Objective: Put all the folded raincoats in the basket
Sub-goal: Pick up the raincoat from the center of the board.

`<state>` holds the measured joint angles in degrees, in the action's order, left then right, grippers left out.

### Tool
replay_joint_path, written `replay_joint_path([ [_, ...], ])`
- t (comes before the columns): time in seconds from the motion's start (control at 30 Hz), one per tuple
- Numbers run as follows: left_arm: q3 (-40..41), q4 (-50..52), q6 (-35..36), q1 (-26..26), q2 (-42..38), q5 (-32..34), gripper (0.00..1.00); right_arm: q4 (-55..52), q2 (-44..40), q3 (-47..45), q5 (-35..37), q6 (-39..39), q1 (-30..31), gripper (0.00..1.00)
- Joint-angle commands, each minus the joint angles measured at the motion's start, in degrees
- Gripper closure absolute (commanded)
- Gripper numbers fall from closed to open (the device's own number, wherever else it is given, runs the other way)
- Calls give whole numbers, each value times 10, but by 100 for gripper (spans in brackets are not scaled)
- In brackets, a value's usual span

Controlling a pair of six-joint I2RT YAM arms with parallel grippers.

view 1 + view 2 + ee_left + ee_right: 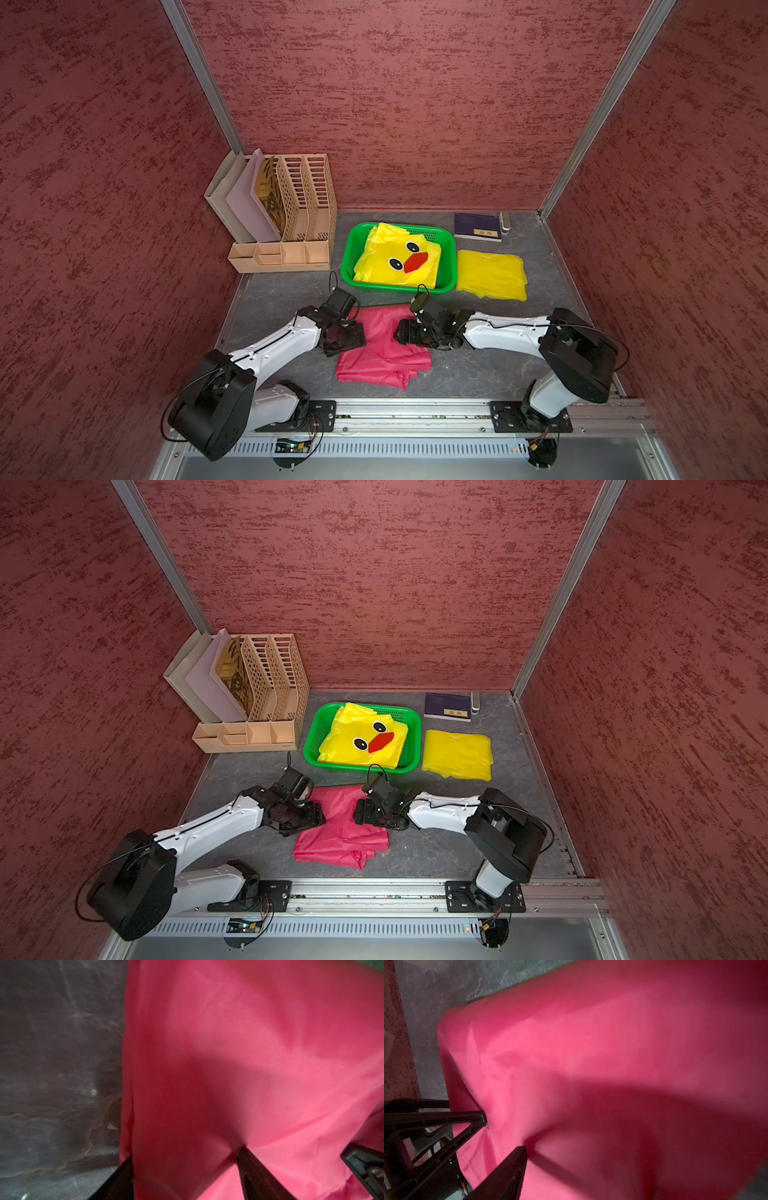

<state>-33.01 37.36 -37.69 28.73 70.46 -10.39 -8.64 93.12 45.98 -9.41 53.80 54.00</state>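
Pink folded raincoat [382,353] lies on worktop [478,365], outside green basket [351,253], between it and arm bases. Left jaws at its left edge, right jaws at its right edge. Both straddle fabric, fingertips [243,1153] [481,1120] pressing into it; neither clamped yet. Yellow duck-face raincoat [399,257] lies in basket. Plain yellow folded raincoat [490,274] just right of basket.

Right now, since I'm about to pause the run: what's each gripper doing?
Left gripper: open, jaws astride the pink raincoat.
Right gripper: open, astride its opposite edge.
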Motion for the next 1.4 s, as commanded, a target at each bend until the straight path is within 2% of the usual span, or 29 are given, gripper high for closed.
replay_joint_path([
  [0.0, 4, -26, 1, 8, -3, -9, 32, -36, 21, -21, -5, 11, 13, 33],
  [0.1, 5, -32, -4, 15, -8, -9, 37, -24, 24, -17, -6, 14, 22, 41],
  [0.17, 5, -39, -4, 21, -11, -14, 45, -20, 26, -14, -6, 14, 28, 45],
  [0.33, -2, -32, -10, 37, -20, -9, 55, -19, 22, -7, 0, 15, 36, 63],
  [0.47, -15, -9, -12, 52, -40, 10, 60, -33, 0, -4, 9, 11, 38, 85],
  [0.53, -17, -1, -13, 57, -55, 15, 71, -43, -16, -4, 15, 9, 39, 97],
  [0.57, -19, -1, -15, 58, -63, 15, 77, -48, -23, -3, 18, 8, 38, 99],
  [0.63, -19, -1, -17, 59, -76, 15, 91, -61, -39, 0, 23, 3, 39, 100],
  [0.7, -20, -1, -21, 61, -85, 15, 100, -73, -55, 4, 27, -2, 39, 100],
  [1.13, -54, 17, -25, 76, -100, 25, 100, -114, -94, 36, 36, -26, 42, 100],
  [1.37, -78, 43, -28, 83, -135, 44, 100, -158, -138, 82, 36, -45, 44, 100],
])
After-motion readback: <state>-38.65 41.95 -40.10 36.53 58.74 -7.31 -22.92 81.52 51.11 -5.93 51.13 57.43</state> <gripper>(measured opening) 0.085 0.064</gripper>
